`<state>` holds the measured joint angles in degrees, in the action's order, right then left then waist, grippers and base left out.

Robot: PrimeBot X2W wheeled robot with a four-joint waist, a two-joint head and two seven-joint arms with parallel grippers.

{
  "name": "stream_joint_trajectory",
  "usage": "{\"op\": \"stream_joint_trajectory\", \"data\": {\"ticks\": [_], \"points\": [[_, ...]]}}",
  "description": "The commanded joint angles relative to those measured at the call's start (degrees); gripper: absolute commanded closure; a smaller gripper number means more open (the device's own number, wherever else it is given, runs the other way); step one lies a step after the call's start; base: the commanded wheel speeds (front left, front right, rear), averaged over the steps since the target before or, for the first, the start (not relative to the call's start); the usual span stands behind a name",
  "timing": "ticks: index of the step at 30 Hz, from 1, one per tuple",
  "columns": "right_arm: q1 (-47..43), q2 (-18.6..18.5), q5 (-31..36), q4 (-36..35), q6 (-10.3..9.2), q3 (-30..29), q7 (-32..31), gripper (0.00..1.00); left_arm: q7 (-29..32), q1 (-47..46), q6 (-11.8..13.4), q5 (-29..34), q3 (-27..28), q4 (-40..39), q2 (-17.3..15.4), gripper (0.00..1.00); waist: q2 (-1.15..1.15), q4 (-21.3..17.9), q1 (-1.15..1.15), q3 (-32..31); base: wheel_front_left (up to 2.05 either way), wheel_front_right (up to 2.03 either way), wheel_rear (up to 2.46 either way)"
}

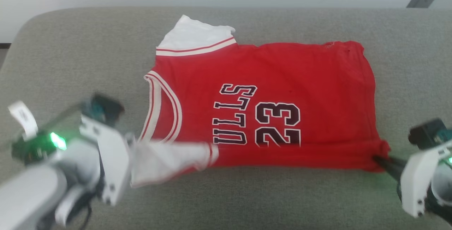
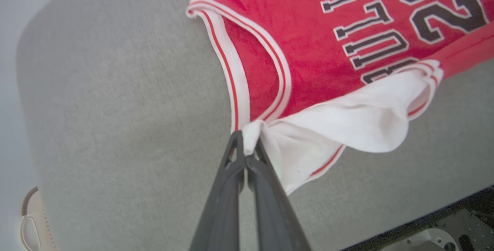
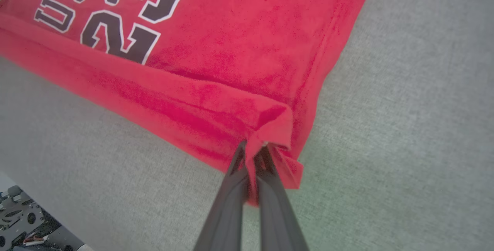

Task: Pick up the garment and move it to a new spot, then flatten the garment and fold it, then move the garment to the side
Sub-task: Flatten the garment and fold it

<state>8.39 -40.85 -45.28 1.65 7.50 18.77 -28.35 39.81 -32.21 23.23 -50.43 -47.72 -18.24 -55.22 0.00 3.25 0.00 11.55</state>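
Left wrist view: my left gripper (image 2: 247, 149) clamps the white sleeve (image 2: 347, 123) of the red fabric basketball jersey (image 2: 308, 31); right wrist view: my right gripper (image 3: 252, 154) clamps its hem corner (image 3: 276, 122).

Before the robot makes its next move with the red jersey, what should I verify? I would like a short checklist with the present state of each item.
1. Grip of the left gripper: jaws shut on the near white sleeve, beside the neck trim: ok.
2. Grip of the right gripper: jaws shut on the near hem corner of the garment: ok.
3. Both cloth layers caught in each pinch: cannot tell.
4. The far white sleeve tucked in: not ok, it sticks out past the red body.
5. The garment is wholly over the grey cushion: ok.
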Motion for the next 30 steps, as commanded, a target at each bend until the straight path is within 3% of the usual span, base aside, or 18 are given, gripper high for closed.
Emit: {"op": "stream_joint_trajectory", "data": {"ticks": [1,9,17,25,28,29,30], "points": [[1.5,0.8,1.0,-0.4,-0.01,-0.4,-0.8,1.0,0.4,-2.3,-1.1,0.4,0.5,1.2,0.7,1.0,0.0,-0.5,0.0,0.4,0.0,0.0,0.0],[13.3,3.9,5.2,2.3,-0.01,0.9,-2.8,1.0,0.3,-15.4,-9.8,3.3,0.9,14.7,6.7,1.0,0.0,-2.4,0.0,3.3,0.0,0.0,0.0],[24.3,6.1,6.0,11.0,-0.01,6.4,-1.1,1.0,-2.1,-22.3,-17.2,3.1,-0.7,31.7,14.2,1.0,0.0,-3.2,0.0,7.5,0.0,0.0,0.0],[31.0,8.2,3.9,20.1,-0.01,13.5,0.3,1.0,-3.7,-24.0,-22.0,1.1,-2.3,48.1,21.6,1.0,0.0,-3.3,0.0,9.7,0.0,0.0,0.0],[32.6,9.0,3.1,22.4,-0.01,15.4,1.4,1.0,-4.2,-24.5,-22.7,-0.2,-1.7,53.6,23.8,1.0,0.0,-3.3,0.0,9.9,0.0,0.0,0.0],[33.1,9.1,2.8,23.1,-0.01,15.9,1.7,1.0,-4.4,-24.9,-22.6,-0.1,-1.7,55.2,24.2,0.91,0.0,-3.4,0.0,9.8,0.0,0.0,0.0],[33.1,9.1,2.8,23.1,-0.01,15.9,1.7,1.0,-4.4,-24.9,-22.6,-0.1,-1.7,55.2,24.2,0.91,0.0,-3.4,0.0,9.8,0.0,0.0,0.0]]}}
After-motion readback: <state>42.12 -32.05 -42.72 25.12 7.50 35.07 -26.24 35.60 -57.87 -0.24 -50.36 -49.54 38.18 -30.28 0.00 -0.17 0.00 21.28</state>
